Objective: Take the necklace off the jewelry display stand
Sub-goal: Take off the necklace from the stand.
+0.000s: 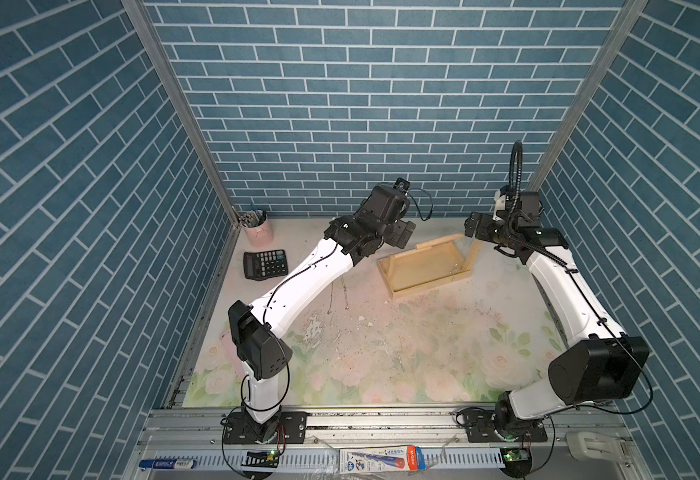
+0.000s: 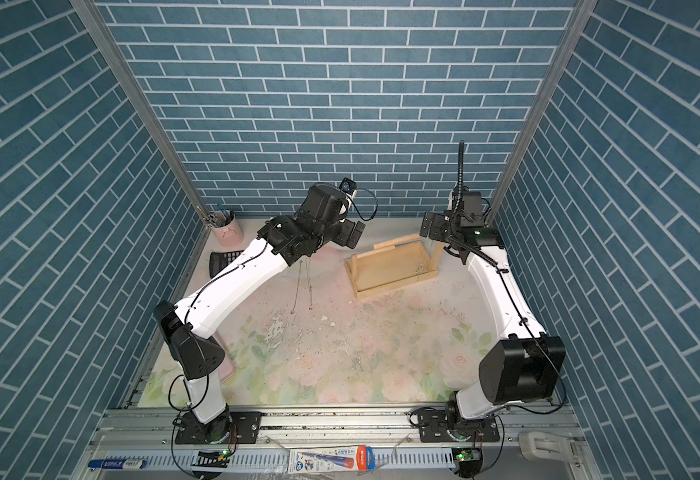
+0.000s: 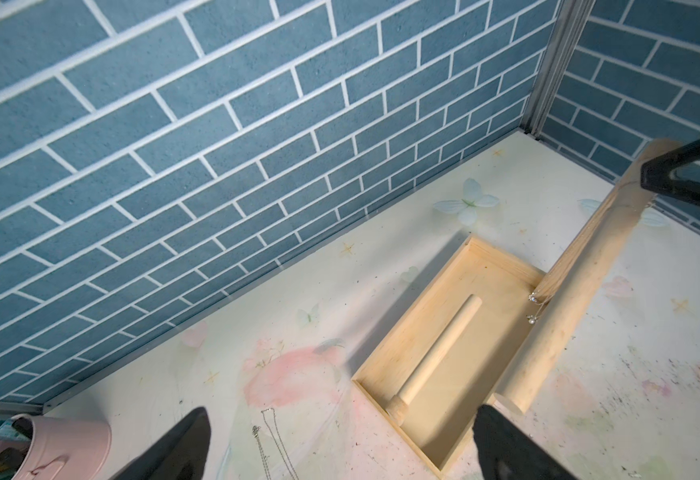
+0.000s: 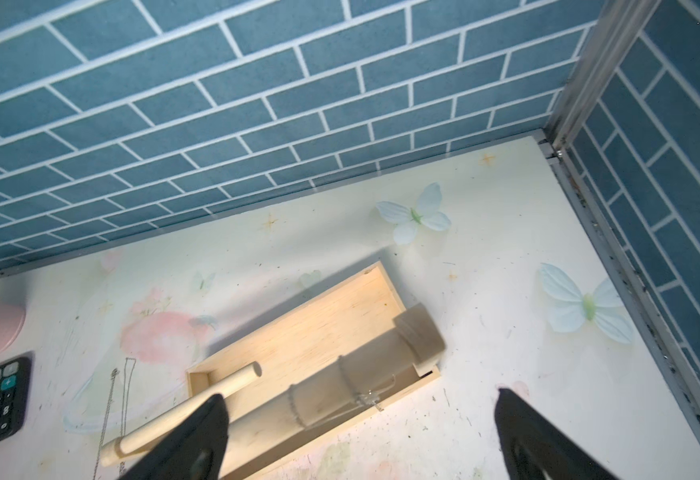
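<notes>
1. The necklace (image 4: 346, 376) hangs looped over the bar of the jewelry display stand (image 1: 423, 286), near its right post.
2. Right fingers (image 4: 198, 432), spread wide and empty, hover above that end.
3. Left fingers (image 3: 182, 449), equally wide and empty, hover above the stand's left end.

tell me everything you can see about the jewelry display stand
The jewelry display stand is pale wood: a shallow rectangular tray base, an upright at each end and a thick round bar on top. It sits askew on the floral table near the back wall. A silver necklace loops around the bar near the right arm's end. The open right gripper is close above; contact unclear.
</notes>
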Robot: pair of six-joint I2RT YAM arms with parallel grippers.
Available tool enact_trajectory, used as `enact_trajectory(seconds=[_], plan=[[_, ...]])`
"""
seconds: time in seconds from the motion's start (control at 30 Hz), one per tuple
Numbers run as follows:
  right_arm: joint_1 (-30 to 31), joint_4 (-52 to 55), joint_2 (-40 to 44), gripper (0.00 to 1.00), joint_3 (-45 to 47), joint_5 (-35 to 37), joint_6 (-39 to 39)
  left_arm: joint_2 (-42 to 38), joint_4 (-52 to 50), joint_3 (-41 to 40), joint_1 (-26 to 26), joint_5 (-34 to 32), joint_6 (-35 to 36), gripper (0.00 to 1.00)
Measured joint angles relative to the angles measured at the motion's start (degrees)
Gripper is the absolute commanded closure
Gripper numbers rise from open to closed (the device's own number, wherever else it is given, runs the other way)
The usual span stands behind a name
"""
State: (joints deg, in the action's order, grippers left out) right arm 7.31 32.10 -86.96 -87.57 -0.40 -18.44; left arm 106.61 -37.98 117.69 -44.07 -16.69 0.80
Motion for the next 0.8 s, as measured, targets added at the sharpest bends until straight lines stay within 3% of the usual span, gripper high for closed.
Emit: enact_trajectory(seconds=[0.33, 0.6, 0.8], plan=[[-0.9, -1.2, 1.8, 0.01, 2.3, 0.8, -0.8, 1.4, 3.5, -0.9, -0.1, -0.9, 1.4, 0.01], [-1.0, -1.8, 2.4, 0.01, 3.3, 1.1, -0.7, 11.4, -2.0, 12.6, -0.1, 0.6, 1.0, 0.01], [-1.2, 1.0, 2.4, 0.07, 2.9, 1.1, -0.5, 13.2, -3.7, 15.5, -0.1, 4.7, -1.0, 0.01]])
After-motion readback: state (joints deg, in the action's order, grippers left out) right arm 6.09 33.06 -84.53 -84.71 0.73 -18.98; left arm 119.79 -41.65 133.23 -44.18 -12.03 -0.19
